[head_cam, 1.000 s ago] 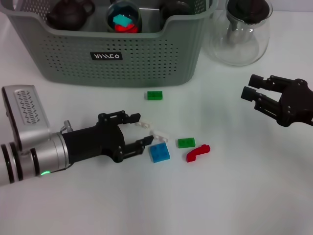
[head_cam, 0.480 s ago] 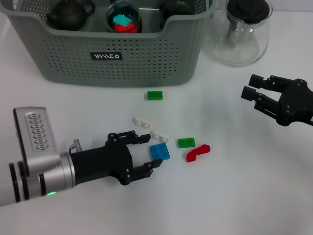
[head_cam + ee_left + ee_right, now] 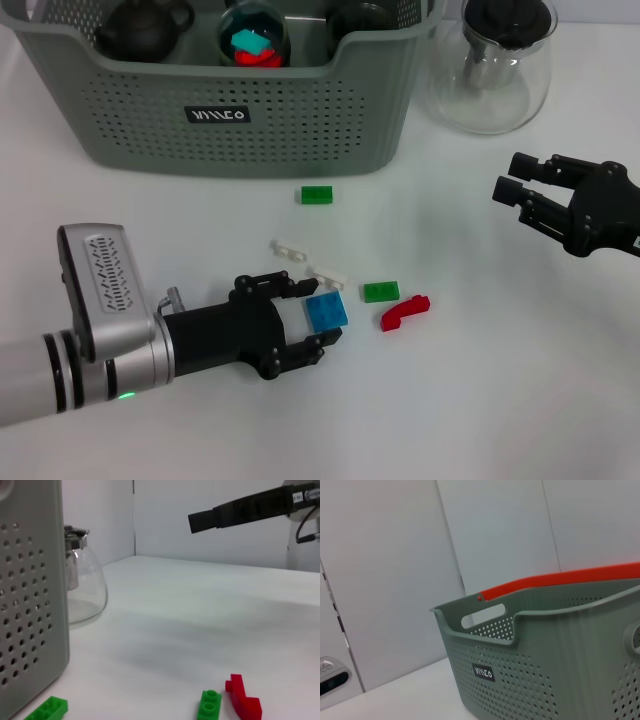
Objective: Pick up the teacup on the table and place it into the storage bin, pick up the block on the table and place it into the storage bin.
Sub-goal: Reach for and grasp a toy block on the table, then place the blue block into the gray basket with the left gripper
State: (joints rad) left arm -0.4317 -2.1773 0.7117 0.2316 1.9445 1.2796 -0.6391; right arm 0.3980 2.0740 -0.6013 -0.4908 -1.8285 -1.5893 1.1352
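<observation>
Left end effector (image 3: 300, 322) sat part open around the blue block (image 3: 326, 312); closing off-centre might have pushed it into the green block (image 3: 380, 291).

I see the storage bin (image 3: 240, 110) at twelve o'clock on the table, grey-green, perforated walls, a dip cut in its near rim, a small black label facing me. Inside it sit a dark teapot (image 3: 140, 28) and a teacup (image 3: 255, 40) holding teal and red pieces. The blue block (image 3: 326, 312) lies flat at six o'clock from the bin, tilted slightly, studs up, between my left gripper's spread fingers.
</observation>
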